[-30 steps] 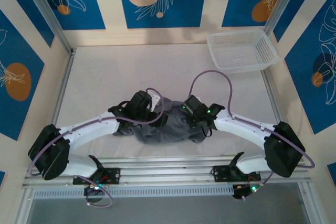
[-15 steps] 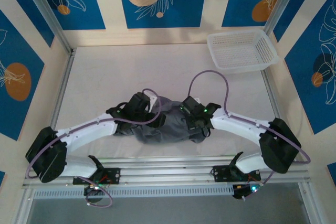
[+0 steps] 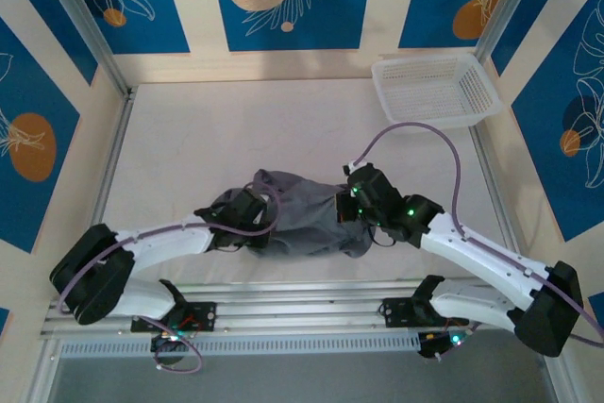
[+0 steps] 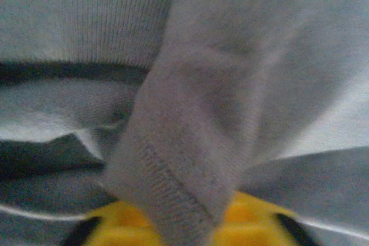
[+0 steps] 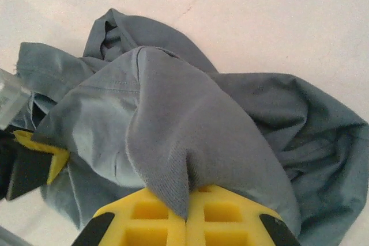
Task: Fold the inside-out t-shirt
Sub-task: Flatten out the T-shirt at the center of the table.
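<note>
Left end effector (image 3: 253, 219) and right end effector (image 3: 345, 210) each pinch a fold of the crumpled dark grey soft-cloth t-shirt (image 3: 304, 226) near the near edge of the desk (image 3: 179, 139); lifting and spreading it flat likely comes next.

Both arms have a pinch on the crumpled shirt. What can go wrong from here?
1. The t-shirt is a crumpled heap, and the right fingers pinch a mid-cloth fold, not an edge; pulling may drag several layers instead of spreading it.
2. The left fingers hold a narrow flap near a stitched hem; it could slip out under tension.
3. The left arm's purple cable loops over the cloth and might snag.
</note>
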Tool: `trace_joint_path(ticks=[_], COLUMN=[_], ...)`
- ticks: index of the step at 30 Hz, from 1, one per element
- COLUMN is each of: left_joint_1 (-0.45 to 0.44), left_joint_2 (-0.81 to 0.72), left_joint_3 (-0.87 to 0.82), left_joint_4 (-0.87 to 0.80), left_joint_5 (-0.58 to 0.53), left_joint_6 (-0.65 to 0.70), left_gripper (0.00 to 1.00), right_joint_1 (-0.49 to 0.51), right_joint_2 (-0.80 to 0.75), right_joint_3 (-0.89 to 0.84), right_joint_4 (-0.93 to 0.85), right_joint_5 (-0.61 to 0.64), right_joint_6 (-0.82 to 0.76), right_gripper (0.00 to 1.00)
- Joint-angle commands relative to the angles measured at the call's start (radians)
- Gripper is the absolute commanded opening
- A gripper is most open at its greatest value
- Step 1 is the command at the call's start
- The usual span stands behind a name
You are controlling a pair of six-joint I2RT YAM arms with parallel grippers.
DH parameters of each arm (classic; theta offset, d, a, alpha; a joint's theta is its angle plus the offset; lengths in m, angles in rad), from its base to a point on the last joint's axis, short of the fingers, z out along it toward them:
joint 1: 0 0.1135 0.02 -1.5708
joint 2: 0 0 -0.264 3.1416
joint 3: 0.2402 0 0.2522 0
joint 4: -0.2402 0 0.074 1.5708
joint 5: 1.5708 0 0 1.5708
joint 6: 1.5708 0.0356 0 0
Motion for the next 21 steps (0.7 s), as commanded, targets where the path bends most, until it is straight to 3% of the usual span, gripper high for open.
trace_joint_path(ticks=[1, 4, 7, 9, 17, 19, 21], left_joint_1=[0.043, 0.111, 0.134, 0.146, 0.186, 0.226, 0.256], left_joint_2=[-0.156, -0.197, -0.188, -0.150, 0.365, 0.590, 0.857], left_joint_3=[0.207, 0.461, 0.651, 0.762, 1.339, 1.628, 2.054], left_joint_4=[-0.038, -0.146, -0.136, -0.115, -0.051, -0.137, -0.349], left_joint_5=[-0.108, -0.218, -0.291, -0.296, -0.265, -0.193, -0.126], left_joint_6=[0.095, 0.199, 0.279, 0.317, 0.486, 0.454, 0.390], left_gripper=[0.00, 0.00, 0.00, 0.00, 0.00, 0.00, 0.00], right_joint_1=[-0.004, 0.007, 0.036, 0.059, 0.096, 0.096, 0.096], right_joint_2=[-0.132, -0.250, -0.322, -0.342, -0.309, -0.295, -0.290], right_joint_3=[0.096, 0.146, 0.181, 0.207, 0.251, 0.253, 0.245], right_joint_4=[-0.008, 0.044, 0.149, 0.191, 0.260, 0.266, 0.256], right_joint_5=[-0.052, -0.187, -0.405, -0.466, -0.377, -0.313, -0.161], right_joint_6=[0.037, 0.018, -0.041, -0.056, -0.080, -0.077, -0.030], right_gripper=[0.00, 0.00, 0.00, 0.00, 0.00, 0.00, 0.00])
